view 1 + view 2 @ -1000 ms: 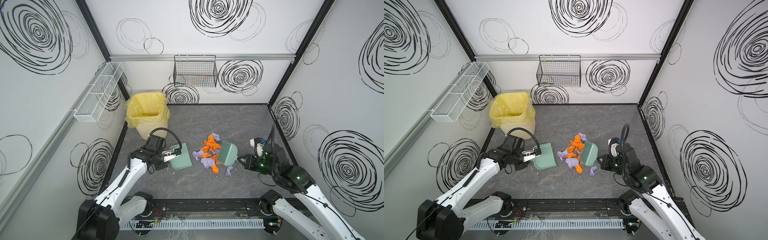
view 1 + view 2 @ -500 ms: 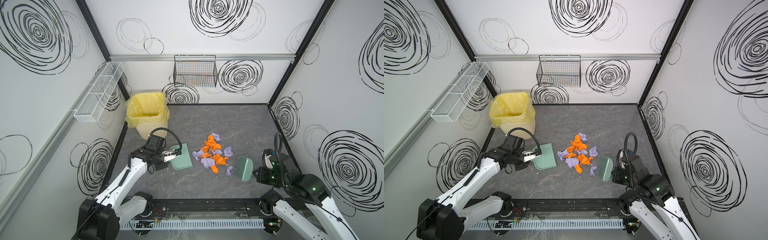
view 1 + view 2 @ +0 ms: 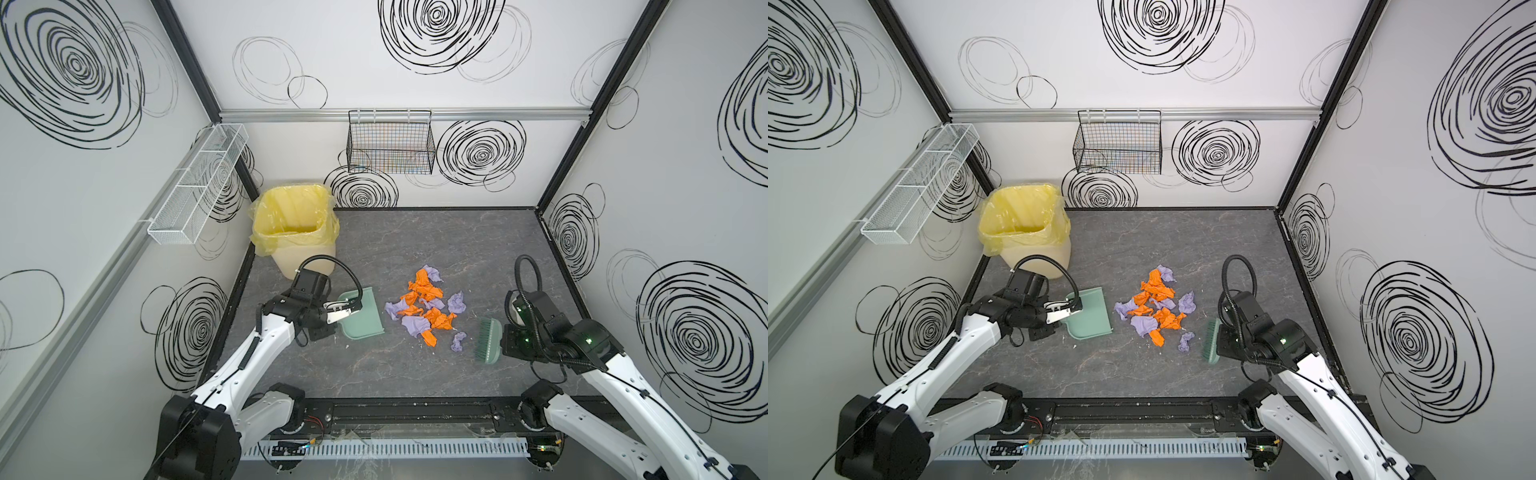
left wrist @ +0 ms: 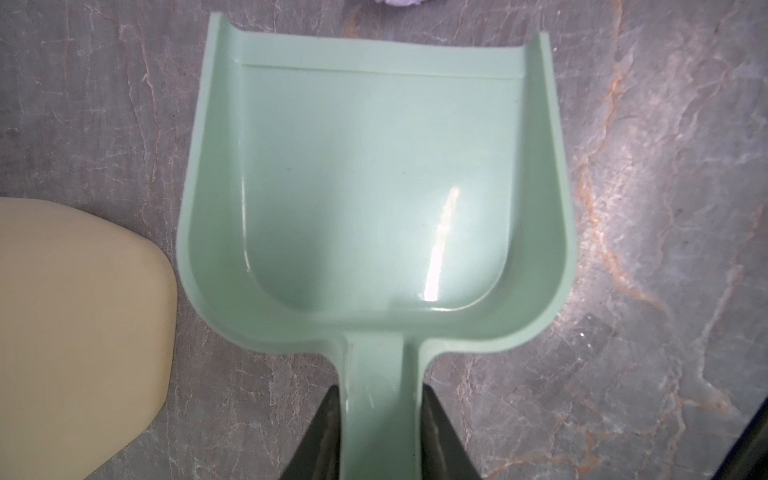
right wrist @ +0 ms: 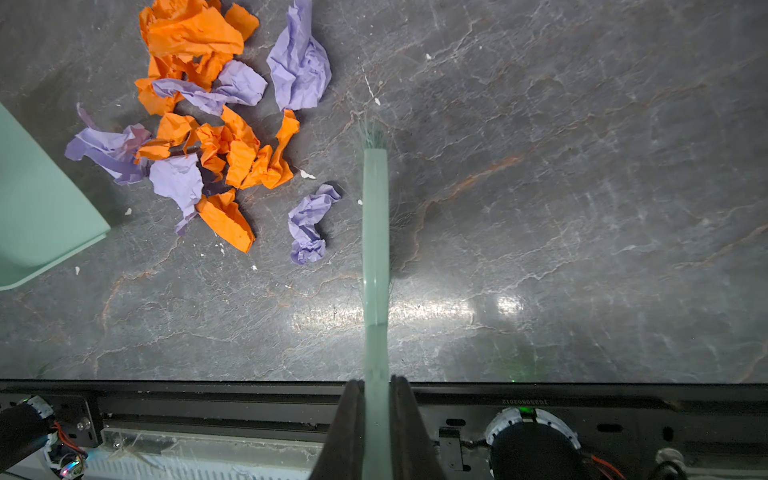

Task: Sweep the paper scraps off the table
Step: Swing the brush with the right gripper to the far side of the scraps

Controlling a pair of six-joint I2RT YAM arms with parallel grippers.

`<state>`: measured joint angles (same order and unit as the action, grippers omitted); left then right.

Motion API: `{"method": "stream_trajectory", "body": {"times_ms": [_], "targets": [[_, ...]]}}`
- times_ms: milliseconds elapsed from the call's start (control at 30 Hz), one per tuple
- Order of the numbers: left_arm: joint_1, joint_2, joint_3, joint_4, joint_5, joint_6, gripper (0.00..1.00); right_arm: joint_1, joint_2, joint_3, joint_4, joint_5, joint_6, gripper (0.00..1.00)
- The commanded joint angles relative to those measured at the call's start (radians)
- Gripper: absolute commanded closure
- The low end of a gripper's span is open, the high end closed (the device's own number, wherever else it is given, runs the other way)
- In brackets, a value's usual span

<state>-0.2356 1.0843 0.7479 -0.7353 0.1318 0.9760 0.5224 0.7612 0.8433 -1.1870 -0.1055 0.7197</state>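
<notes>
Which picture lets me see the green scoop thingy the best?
The left wrist view: the dustpan fills the picture, and you can see it's empty. Both top views show it small and far away. The right wrist view catches only one corner.

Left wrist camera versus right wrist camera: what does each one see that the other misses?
Only left wrist: the whole dustpan, empty, its handle clamped in the left gripper, and the cream bin beside it.
Only right wrist: the brush clamped in the right gripper, the main heap of orange and lavender scraps beside it, and the black rail along the table edge.
Both: the table, the dustpan (just a corner in the right wrist view) and scraps (just a lavender sliver in the left wrist view).
</notes>
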Motion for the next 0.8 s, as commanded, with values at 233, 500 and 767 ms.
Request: {"method": "stream_trajectory", "body": {"times_ms": [233,500,767], "targets": [[0.027,0.013,0.015,0.002,0.038,0.033,1.00,0.153,0.087,-0.108,0.236,-0.024,0.130,1.00],[0.029,0.011,-0.009,0.006,0.062,0.021,1.00,0.142,0.115,-0.116,0.442,0.018,0.142,1.00],[0.025,-0.005,-0.038,-0.022,0.049,0.034,1.00,0.136,0.178,0.059,0.372,0.076,0.097,1.00]]}}
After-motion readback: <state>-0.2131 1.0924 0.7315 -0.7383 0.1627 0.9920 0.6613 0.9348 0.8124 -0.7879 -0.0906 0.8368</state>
